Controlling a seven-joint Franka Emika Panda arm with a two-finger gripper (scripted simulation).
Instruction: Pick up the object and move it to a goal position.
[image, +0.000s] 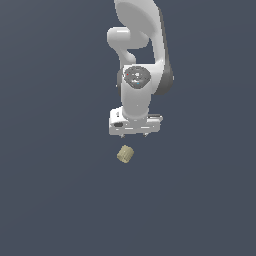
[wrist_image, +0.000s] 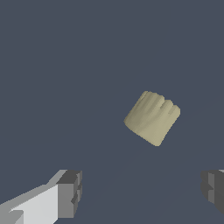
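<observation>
A flat, dark slate-blue ground (image: 55, 200) fills the exterior view from edge to edge, uniform in tone and without texture, seams or markings. The wrist view shows the same plain surface. Lighting is soft and even, with only a faint diagonal change in shade crossing the ground in the wrist view.

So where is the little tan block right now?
In the exterior view the tan block lies on the dark floor just below the white gripper, slightly toward that view's left. The gripper is open and not touching it.
</observation>
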